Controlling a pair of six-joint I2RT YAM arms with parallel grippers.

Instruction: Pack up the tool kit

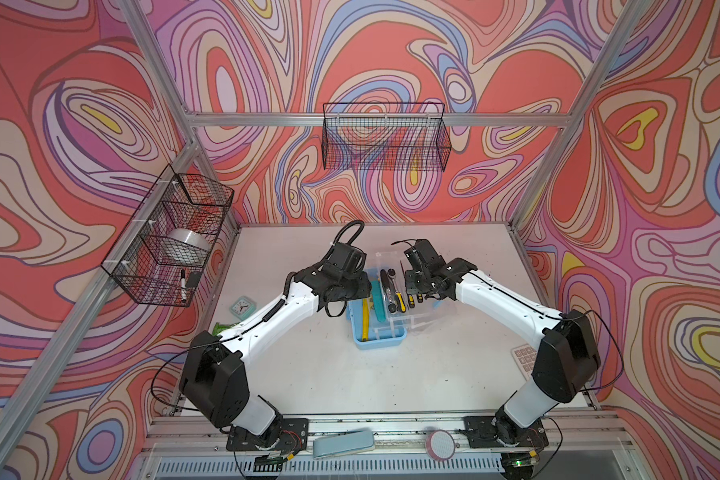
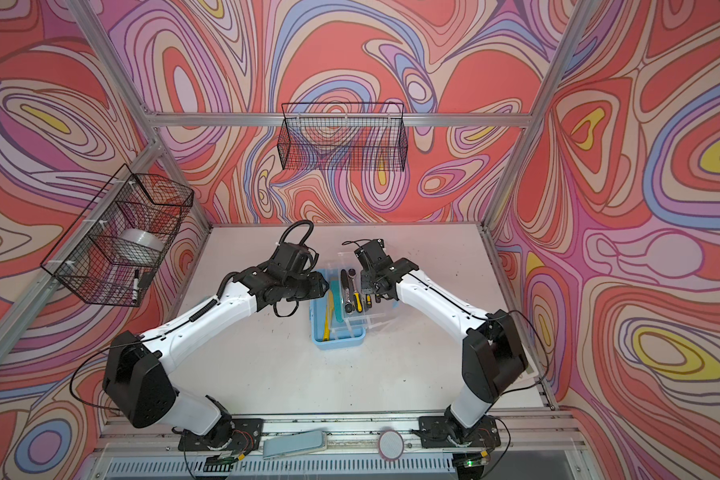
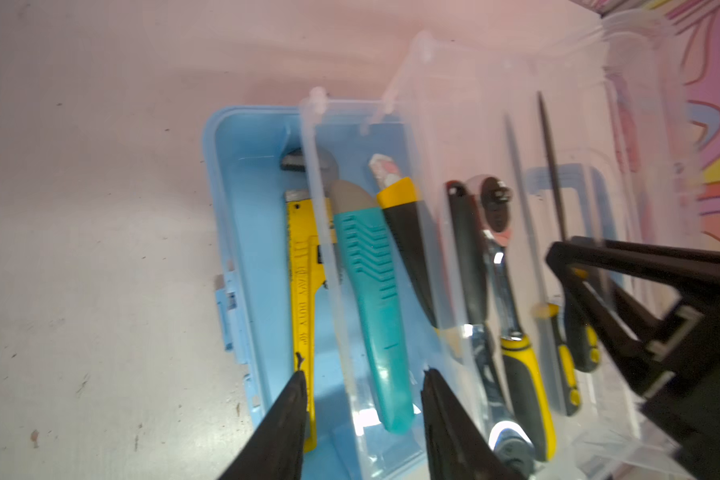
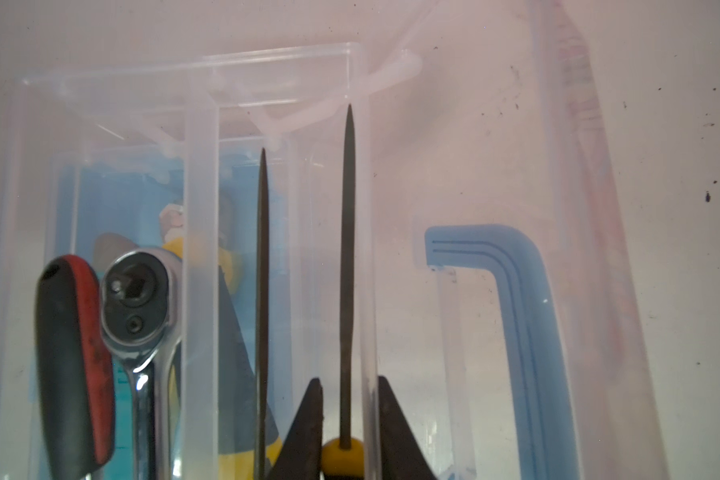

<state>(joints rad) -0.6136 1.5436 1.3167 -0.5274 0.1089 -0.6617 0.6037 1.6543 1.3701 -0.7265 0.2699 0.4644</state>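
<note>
You are looking at the light blue rectangular plastic tool kit (image 1: 360,332) sitting open near the middle of the white table (image 1: 308,374), between the two arms in both top views, its clear lid (image 4: 495,166) lying flat on the right arm's side with the pale blue U-shaped handle (image 4: 516,291) showing through it. In the blue base a yellow metal wrench (image 3: 302,270), a teal plastic-handled cutter (image 3: 371,291) and a black-and-yellow utility knife (image 3: 408,249) are lying side by side. On the clear insert tray (image 3: 441,270) a chrome ratchet with a yellow-and-black grip (image 3: 504,299), a red-and-black handle (image 4: 71,365) and a thin dark needle file (image 4: 262,291) are resting in a row.

Your left gripper (image 3: 362,378) is hanging over the base with its jaws apart, gripping nothing. Your right gripper (image 4: 348,390) is standing with its jaws drawn narrow around a second thin file with a yellow collar (image 4: 346,270); whether the pads are actually touching it you cannot tell.
</note>
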